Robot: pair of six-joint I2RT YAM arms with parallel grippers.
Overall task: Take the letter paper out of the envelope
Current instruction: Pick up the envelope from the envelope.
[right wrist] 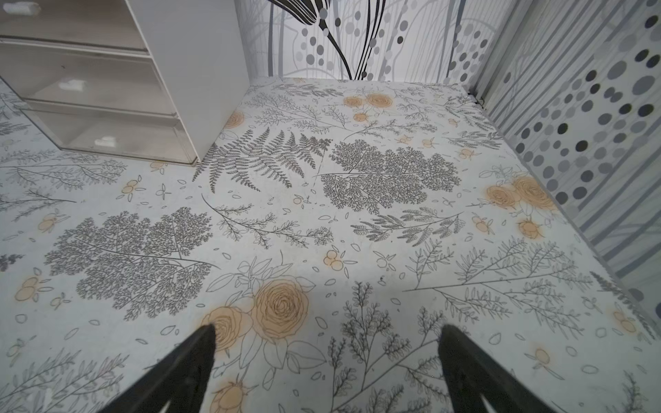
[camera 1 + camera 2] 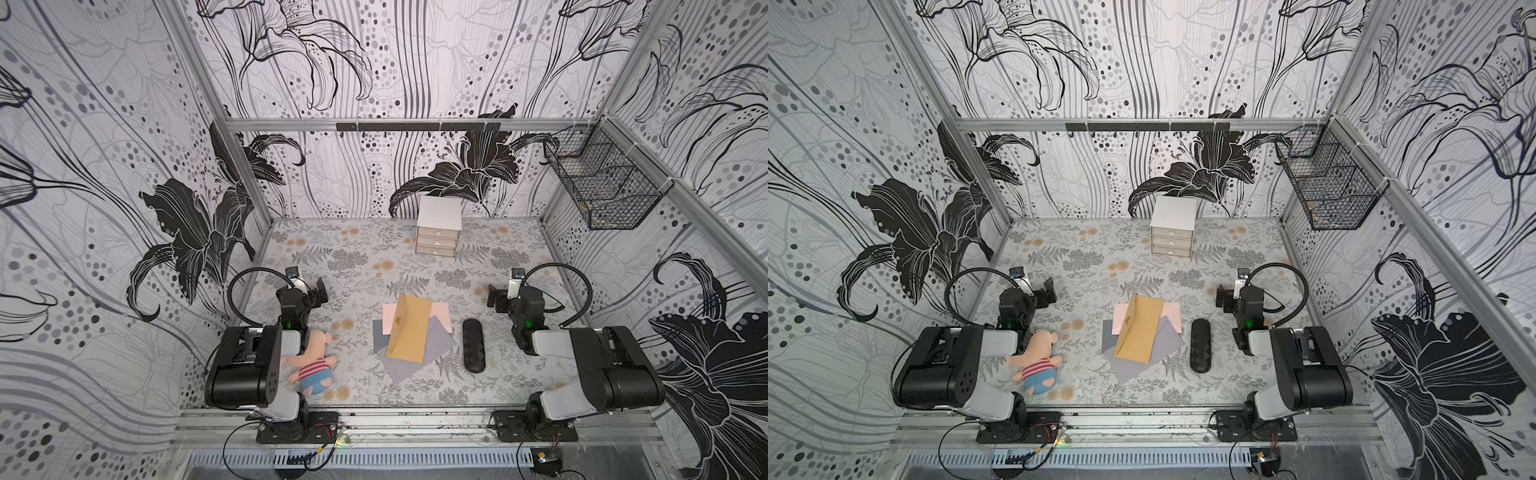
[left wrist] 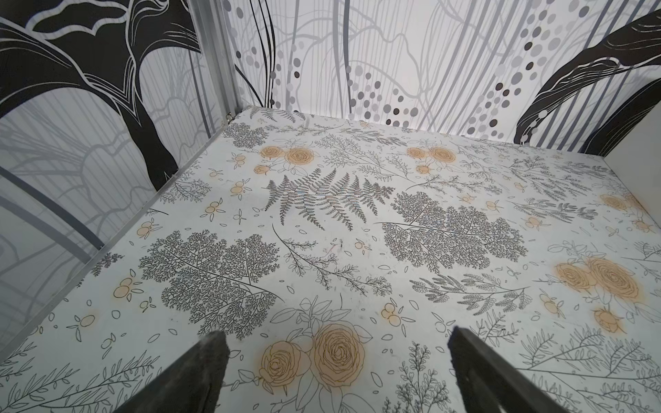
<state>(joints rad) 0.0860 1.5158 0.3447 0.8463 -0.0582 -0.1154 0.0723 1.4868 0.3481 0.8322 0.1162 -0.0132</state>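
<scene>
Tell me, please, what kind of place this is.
Probably a robot test cell, not a home: the left arm and right arm are bolted to a metal rail, and patterned panels in an aluminium frame wall the table.

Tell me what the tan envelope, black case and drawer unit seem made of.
Tan envelope: matte kraft-like paper, flat with crisp edges. Black case: probably textured synthetic or leatherette, showing a diamond weave pattern. Drawer unit: matte white shell, board or plastic; see-through drawers, likely clear plastic.
</scene>
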